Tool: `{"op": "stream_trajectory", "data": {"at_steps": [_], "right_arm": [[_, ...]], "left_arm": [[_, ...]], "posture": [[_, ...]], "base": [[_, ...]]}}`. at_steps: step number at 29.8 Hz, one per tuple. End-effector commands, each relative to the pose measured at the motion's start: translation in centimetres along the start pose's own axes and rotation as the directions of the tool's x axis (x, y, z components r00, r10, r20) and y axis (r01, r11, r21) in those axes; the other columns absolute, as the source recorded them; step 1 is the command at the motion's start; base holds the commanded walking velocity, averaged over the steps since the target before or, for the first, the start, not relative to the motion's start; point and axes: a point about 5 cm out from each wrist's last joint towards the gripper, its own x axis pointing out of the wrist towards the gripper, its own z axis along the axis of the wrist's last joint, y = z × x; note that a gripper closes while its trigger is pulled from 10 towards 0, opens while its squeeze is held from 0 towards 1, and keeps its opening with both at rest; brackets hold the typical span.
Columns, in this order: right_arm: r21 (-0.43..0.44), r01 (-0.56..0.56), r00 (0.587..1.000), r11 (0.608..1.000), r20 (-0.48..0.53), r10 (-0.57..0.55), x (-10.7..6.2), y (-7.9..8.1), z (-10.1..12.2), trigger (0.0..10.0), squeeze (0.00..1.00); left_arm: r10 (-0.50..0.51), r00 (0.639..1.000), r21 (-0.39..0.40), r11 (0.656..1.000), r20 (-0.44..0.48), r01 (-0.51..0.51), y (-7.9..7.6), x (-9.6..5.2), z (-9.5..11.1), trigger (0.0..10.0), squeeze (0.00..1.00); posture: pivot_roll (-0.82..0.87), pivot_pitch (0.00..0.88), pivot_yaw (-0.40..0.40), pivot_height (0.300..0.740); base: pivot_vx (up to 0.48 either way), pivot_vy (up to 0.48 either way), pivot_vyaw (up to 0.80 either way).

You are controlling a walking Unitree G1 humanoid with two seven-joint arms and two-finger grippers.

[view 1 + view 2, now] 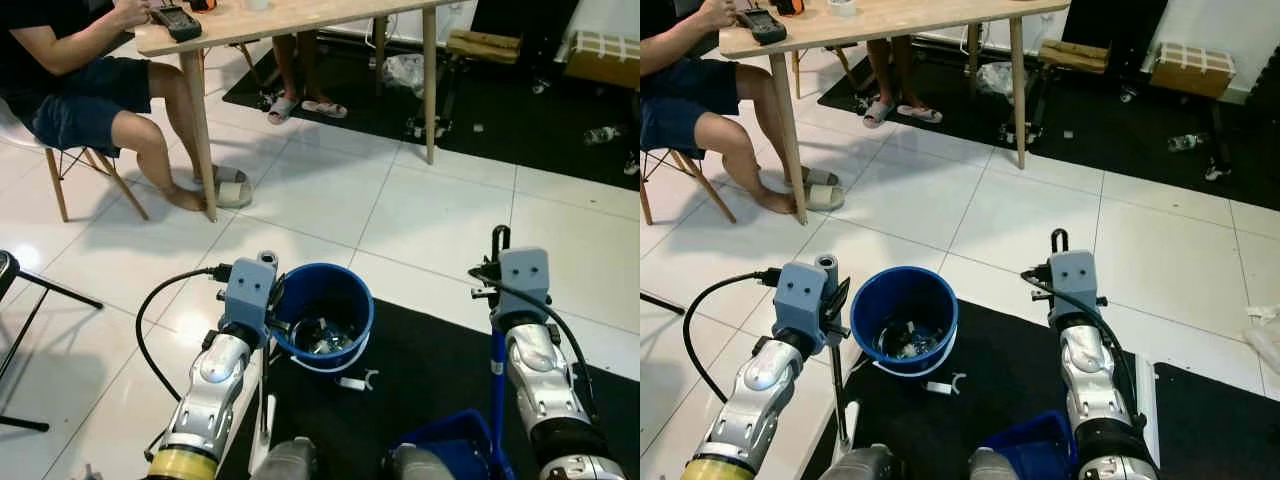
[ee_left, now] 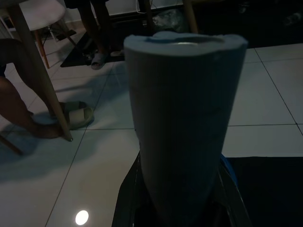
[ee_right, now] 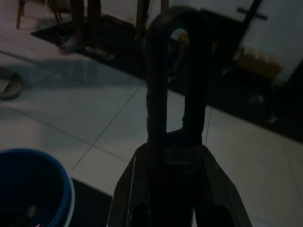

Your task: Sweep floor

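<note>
Head views: the left tool (image 1: 825, 290) is clamped on a grey-capped broom handle (image 1: 827, 264) standing beside the blue bucket (image 1: 325, 315). The right tool (image 1: 497, 262) grips a looped handle (image 1: 498, 240) whose blue pole runs down to a blue dustpan (image 1: 450, 440). A black mat (image 1: 430, 375) lies on white tiles (image 1: 440, 210).

Left wrist view: the cap (image 2: 184, 118), close up; a person's feet by a table leg (image 2: 40, 80).

Right wrist view: the loop (image 3: 175, 71), the bucket rim (image 3: 64, 182).

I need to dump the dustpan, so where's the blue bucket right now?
The bucket stands on the black mat's far edge, just right of the left hand, with a white clip beside it.
</note>
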Motion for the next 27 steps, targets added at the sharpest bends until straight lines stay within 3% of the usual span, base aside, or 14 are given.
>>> {"op": "stream_trajectory", "data": {"at_steps": [1, 4, 6, 12, 15, 22, 27], "right_arm": [[0.061, -0.018, 1.0, 0.998, 0.002, 0.018, 0.2, 0.6, 0.2, 10.0, 0.0], [0.04, -0.055, 0.996, 0.998, 0.074, 0.052, 0.1, 1.1, 0.9, 10.0, 0.0], [-0.054, -0.064, 0.981, 0.996, 0.178, 0.073, 0.0, 1.5, 2.1, 10.0, 0.0], [-0.147, -0.054, 0.954, 0.988, 0.286, 0.094, 0.0, 1.8, 3.3, 10.0, 0.0], [-0.253, -0.019, 0.915, 0.967, 0.386, 0.119, -0.4, 2.0, 4.5, 10.0, 0.0], [-0.296, -0.014, 0.9, 0.955, 0.412, 0.141, -0.4, 2.2, 4.8, 10.0, 0.0], [-0.293, -0.03, 0.915, 0.956, 0.376, 0.144, -0.3, 2.5, 3.6, 10.0, 0.0]], "left_arm": [[-0.006, 1.0, 0.013, 1.0, 0.007, 0.006, -0.2, 0.1, 0.0, 10.0, 0.0], [-0.006, 1.0, 0.014, 1.0, 0.008, 0.006, -0.2, 0.1, 0.1, 10.0, 0.0], [-0.008, 1.0, 0.015, 1.0, 0.009, 0.008, -0.2, 0.2, 0.1, 10.0, 0.0], [-0.014, 1.0, 0.015, 1.0, 0.012, 0.013, -0.4, 0.3, 0.1, 10.0, 0.0], [-0.016, 1.0, 0.015, 1.0, 0.014, 0.016, -0.4, 0.3, 0.1, 10.0, 0.0], [-0.02, 1.0, 0.016, 1.0, 0.014, 0.02, -0.5, 0.4, 0.1, 10.0, 0.0], [-0.022, 1.0, 0.016, 1.0, 0.016, 0.022, -0.5, 0.4, 0.2, 10.0, 0.0]], "posture": [[0.03, 0.061, 0.025, 0.74], [0.03, 0.061, 0.025, 0.74], [0.03, 0.059, 0.025, 0.74], [0.03, 0.054, 0.024, 0.74], [0.03, 0.051, 0.023, 0.74], [0.03, 0.052, 0.025, 0.74], [0.04, 0.056, 0.025, 0.74]], "base": [[0.0, 0.0, 0.0], [0.0, 0.0, 0.0], [0.0, 0.0, 0.0], [0.0, 0.0, 0.0], [0.0, 0.0, 0.0], [0.0, 0.0, 0.0], [0.0, 0.0, 0.0]]}}
